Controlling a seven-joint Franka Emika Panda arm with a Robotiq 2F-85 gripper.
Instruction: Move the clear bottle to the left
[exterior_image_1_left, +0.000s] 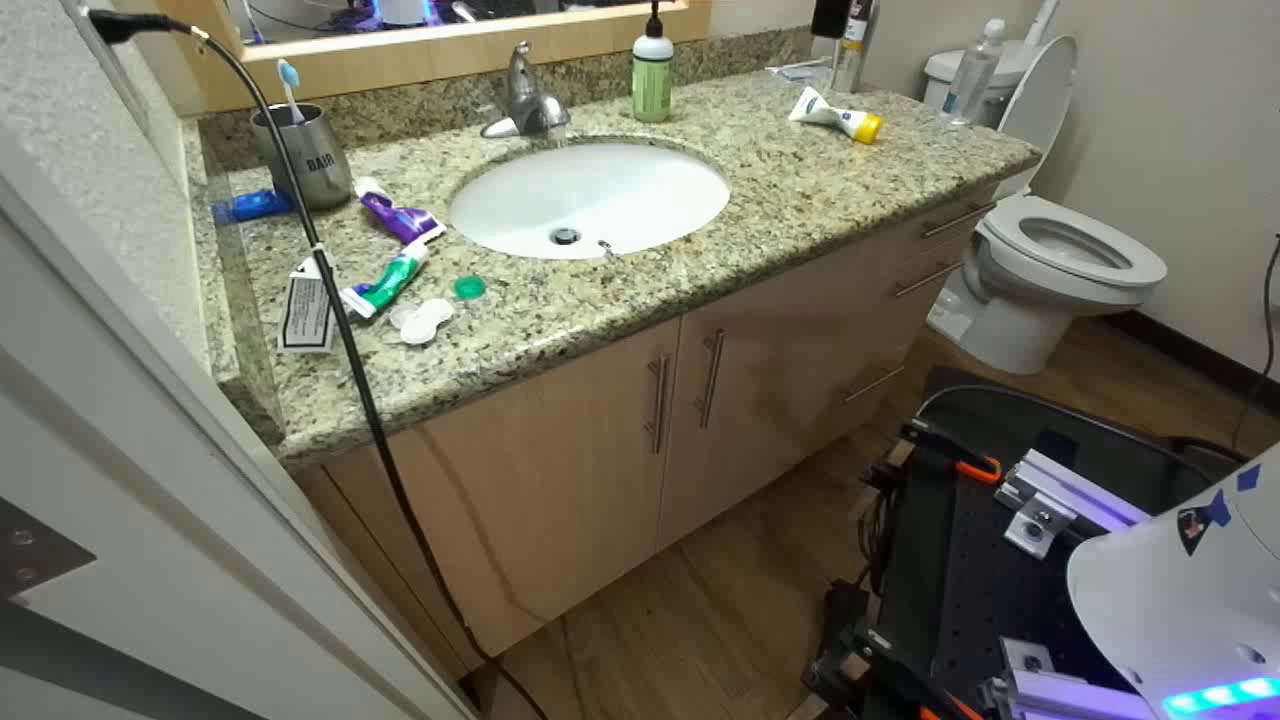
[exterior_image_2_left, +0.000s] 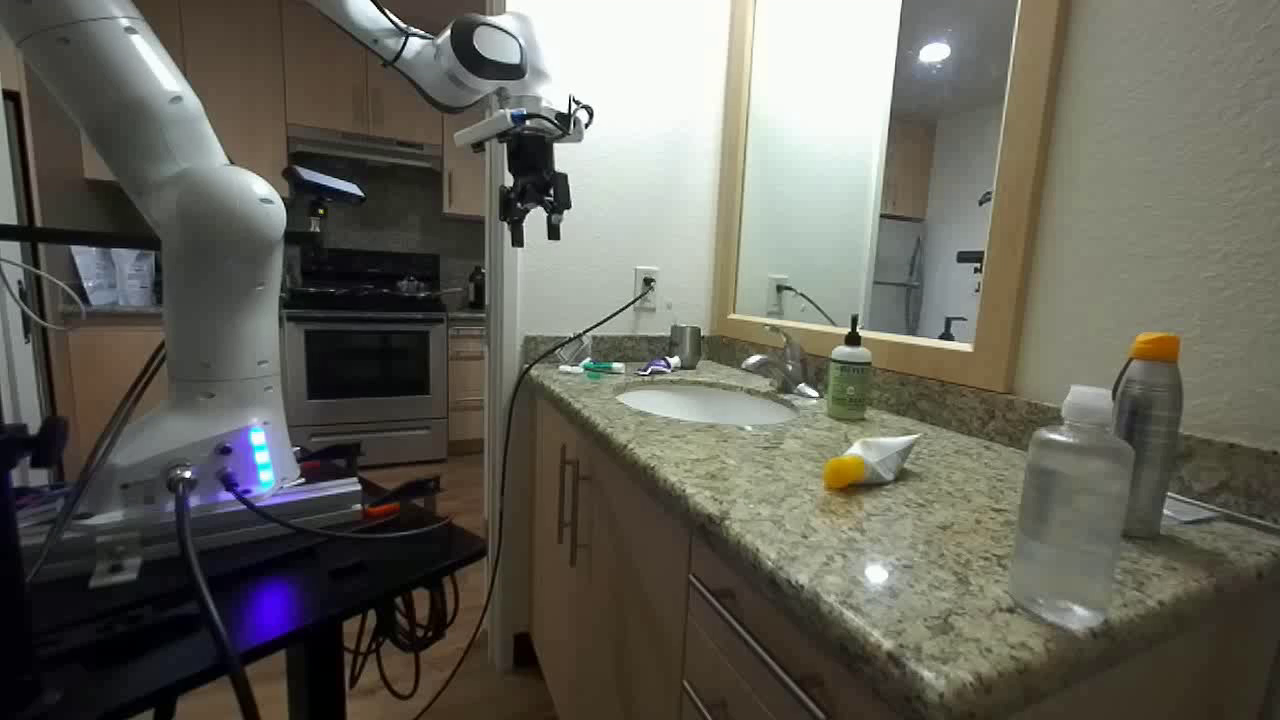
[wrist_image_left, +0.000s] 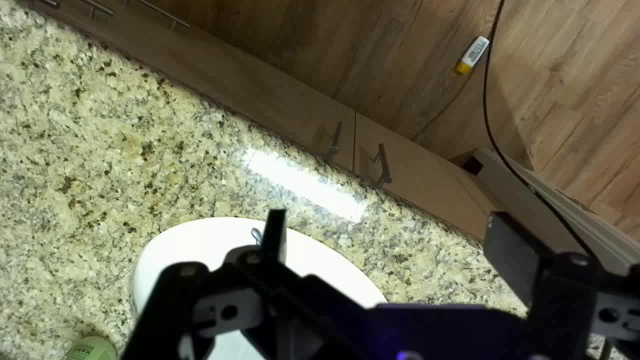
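Jaws wide and empty, the gripper (exterior_image_2_left: 535, 236) hung high, well apart from the bottle (exterior_image_2_left: 1072, 520), upright at one end of the counter (exterior_image_2_left: 940, 560). Off-centre contact risked toppling it over the edge or into the can (exterior_image_2_left: 1155, 440).

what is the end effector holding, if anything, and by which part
Nothing: the end effector is open, and the clear bottle stands apart on the countertop.
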